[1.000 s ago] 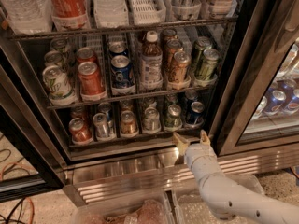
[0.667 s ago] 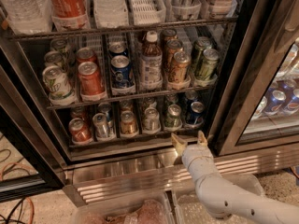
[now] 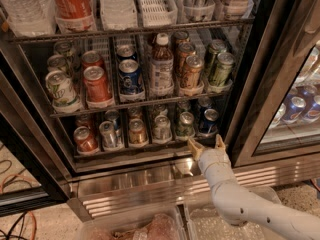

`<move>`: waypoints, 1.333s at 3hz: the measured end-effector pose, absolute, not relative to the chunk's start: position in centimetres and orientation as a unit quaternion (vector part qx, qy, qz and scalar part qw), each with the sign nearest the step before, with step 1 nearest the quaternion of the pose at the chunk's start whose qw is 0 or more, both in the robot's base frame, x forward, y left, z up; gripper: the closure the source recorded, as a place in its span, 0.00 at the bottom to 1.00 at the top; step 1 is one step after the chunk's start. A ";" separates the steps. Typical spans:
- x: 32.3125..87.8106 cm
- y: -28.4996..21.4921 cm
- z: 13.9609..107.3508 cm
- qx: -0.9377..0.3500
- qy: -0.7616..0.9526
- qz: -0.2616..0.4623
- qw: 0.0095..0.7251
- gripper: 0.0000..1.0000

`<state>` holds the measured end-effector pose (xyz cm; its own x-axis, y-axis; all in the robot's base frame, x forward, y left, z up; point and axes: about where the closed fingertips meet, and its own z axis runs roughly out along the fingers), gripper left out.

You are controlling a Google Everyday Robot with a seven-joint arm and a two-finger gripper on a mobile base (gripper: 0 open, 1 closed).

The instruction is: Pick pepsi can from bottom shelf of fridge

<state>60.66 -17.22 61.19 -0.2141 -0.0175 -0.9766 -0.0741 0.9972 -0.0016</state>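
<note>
Camera view: gripper [image 3: 206,145], fingers spread and empty, sits just below pepsi can [image 3: 208,122] on bottom shelf [image 3: 125,151]

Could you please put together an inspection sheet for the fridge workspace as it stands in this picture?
Surface: bottom shelf, a wire rack with lanes of small upright cans.
Job's things: pepsi can, front of the rightmost lane, upright, not gripped; fridge, ribbed steel base below the shelf.
Clutter: white-capped bottle, red can and blue can on the rack above; clear bins at the bottom edge.
Grippers: gripper open, empty, just below the pepsi can in the view.
Cables: thin cables on the floor, lower left.
Surroundings: blue cans behind glass at the right.
</note>
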 end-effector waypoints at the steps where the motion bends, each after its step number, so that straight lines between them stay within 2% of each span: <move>1: 61.9 -18.0 61.6 -0.030 0.770 0.016 0.637 0.31; 2: 62.5 -18.5 61.6 -0.030 0.765 0.016 0.643 0.31; 3: 62.9 -18.8 61.0 -0.029 0.764 0.018 0.644 0.47; 4: 63.4 -19.3 60.6 -0.028 0.763 0.015 0.646 0.42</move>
